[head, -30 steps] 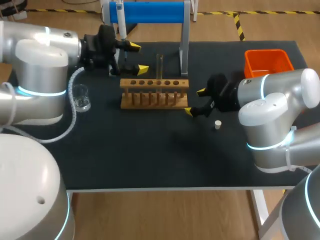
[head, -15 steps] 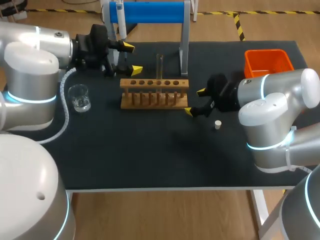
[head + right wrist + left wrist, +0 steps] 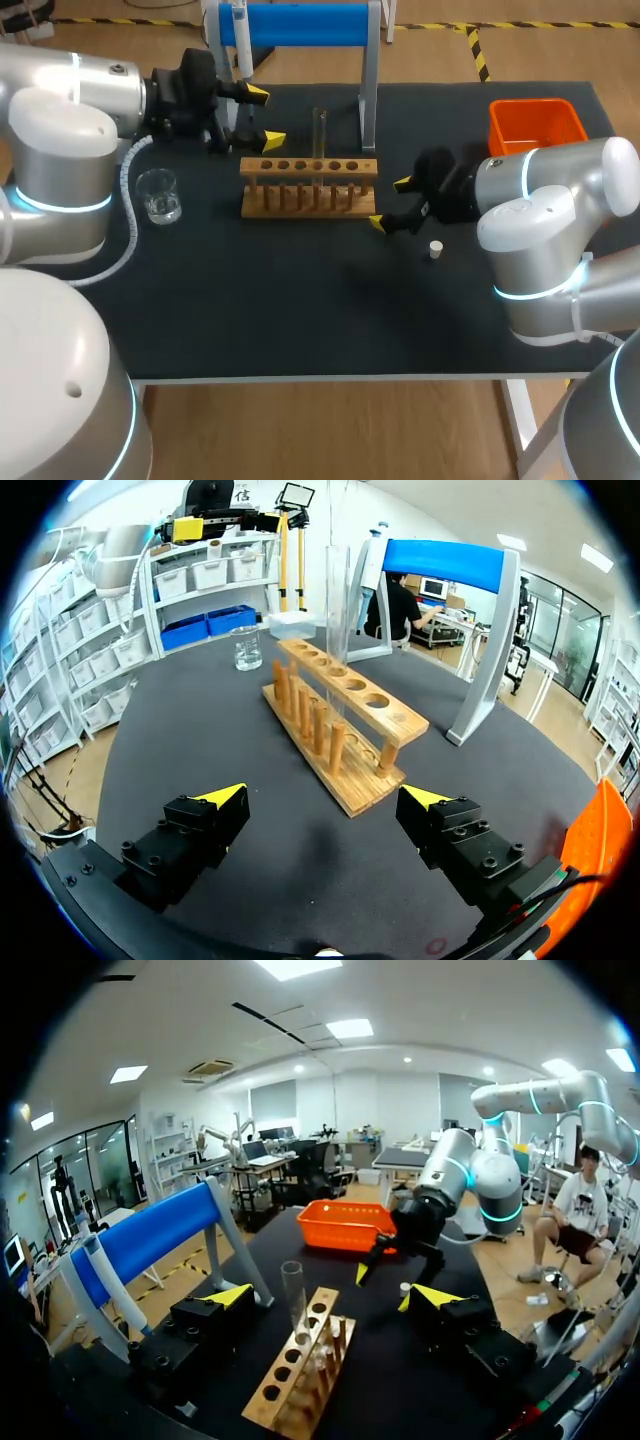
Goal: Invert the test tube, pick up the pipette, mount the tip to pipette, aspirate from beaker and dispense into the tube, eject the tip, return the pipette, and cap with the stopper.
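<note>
Glass test tube (image 3: 320,130) stands in rack (image 3: 310,166); pipette (image 3: 241,40) pickup step, left gripper (image 3: 265,117) and right gripper (image 3: 390,204) both released, left must straddle pipette

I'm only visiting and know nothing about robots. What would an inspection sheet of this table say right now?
Surface: black table, flat.
Job's things: test tube upright in the wooden rack; beaker apart from the rack, toward the left arm; pipette hanging on the blue stand; white stopper lying loose on the table; orange bin at the far right.
Clutter: nothing seen.
Grippers: left gripper fingers open, empty, by the stand; right gripper fingers open, empty, by the rack's end.
Cables: grey hose looping beside the left arm.
Surroundings: nothing seen reaching over the table.
</note>
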### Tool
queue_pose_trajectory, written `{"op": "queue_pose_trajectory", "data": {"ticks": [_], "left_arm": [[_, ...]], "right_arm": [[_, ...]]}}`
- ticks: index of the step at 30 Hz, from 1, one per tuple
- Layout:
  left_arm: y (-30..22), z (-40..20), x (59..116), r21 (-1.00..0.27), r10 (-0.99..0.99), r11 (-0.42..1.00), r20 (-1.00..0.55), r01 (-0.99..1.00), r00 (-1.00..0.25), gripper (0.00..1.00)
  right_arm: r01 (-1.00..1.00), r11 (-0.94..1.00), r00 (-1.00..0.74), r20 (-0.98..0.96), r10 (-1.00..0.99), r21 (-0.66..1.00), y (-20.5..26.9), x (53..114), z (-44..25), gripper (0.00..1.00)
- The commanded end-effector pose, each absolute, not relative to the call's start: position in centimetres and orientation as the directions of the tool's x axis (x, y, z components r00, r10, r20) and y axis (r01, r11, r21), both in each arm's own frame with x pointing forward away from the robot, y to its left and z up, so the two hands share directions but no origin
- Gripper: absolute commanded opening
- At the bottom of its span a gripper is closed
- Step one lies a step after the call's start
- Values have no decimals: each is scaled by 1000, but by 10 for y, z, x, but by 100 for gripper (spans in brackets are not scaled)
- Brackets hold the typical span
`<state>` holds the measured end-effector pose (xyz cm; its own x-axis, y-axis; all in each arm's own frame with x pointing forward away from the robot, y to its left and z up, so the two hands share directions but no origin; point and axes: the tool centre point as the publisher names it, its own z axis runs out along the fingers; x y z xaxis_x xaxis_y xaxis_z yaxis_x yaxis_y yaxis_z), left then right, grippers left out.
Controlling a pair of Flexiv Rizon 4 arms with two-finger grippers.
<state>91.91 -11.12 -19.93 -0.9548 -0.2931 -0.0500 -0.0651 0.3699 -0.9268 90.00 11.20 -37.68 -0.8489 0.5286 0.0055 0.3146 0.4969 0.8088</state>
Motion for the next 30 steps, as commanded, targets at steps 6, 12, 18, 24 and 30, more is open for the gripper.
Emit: {"op": "queue_pose_trajectory", "data": {"ticks": [6,12,18,24,30], "left_arm": [[-110,-199,919,-927,-290,370,-49,-64,-956,100],[-110,-199,919,-927,-290,370,-49,-64,-956,100],[-110,-199,919,-927,-290,370,-49,-64,-956,100],[-110,-199,919,-927,-290,370,-49,-64,-956,100],[-110,-199,919,-927,-290,370,-49,-64,-956,100]], "right_arm": [[315,463,-852,32,522,828,83,897,-365,100],[295,421,-863,50,503,858,62,893,-354,100],[243,384,-886,42,462,891,51,891,-338,100],[206,368,-905,33,425,907,53,886,-330,100],[197,366,-909,29,416,910,55,885,-330,100]]}}
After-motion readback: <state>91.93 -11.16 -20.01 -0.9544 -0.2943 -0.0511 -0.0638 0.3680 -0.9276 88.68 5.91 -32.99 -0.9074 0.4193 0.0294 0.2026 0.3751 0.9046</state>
